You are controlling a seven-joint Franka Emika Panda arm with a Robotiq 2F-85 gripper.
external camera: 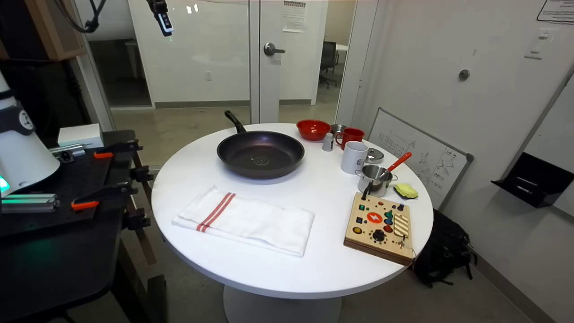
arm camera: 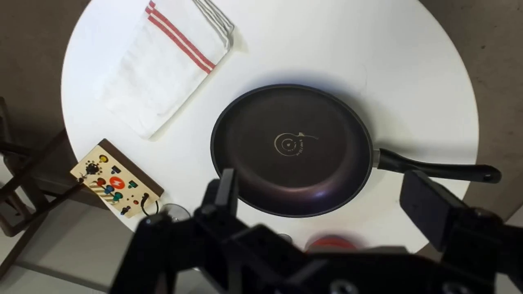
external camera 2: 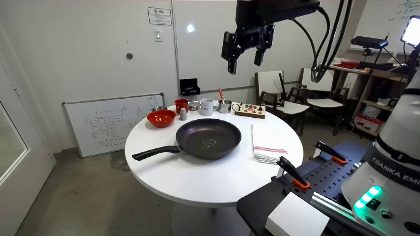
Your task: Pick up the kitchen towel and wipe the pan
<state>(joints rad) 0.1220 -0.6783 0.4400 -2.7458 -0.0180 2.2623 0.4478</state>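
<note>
The white kitchen towel with red stripes [external camera: 251, 222] lies folded flat on the round white table. It also shows in an exterior view [external camera 2: 270, 141] and in the wrist view [arm camera: 171, 57]. The dark pan [external camera: 261, 154] with a black handle lies flat beside the towel, apart from it. The pan also shows in an exterior view [external camera 2: 208, 139] and in the wrist view [arm camera: 292, 143]. My gripper [external camera 2: 245, 65] is open and empty, high above the table. In the wrist view its fingers [arm camera: 320, 183] are wide apart, with the pan far below. Only its tip shows in an exterior view [external camera: 165, 29].
A red bowl [external camera: 314, 129], red mug [external camera: 352, 137], white mug [external camera: 354, 157], grey shaker [external camera: 328, 142], steel pot [external camera: 374, 181] with a red-handled utensil, sponge [external camera: 406, 190] and wooden switch board [external camera: 380, 226] line the table's far side. Clamps [external camera 2: 293, 172] hold the robot's black bench.
</note>
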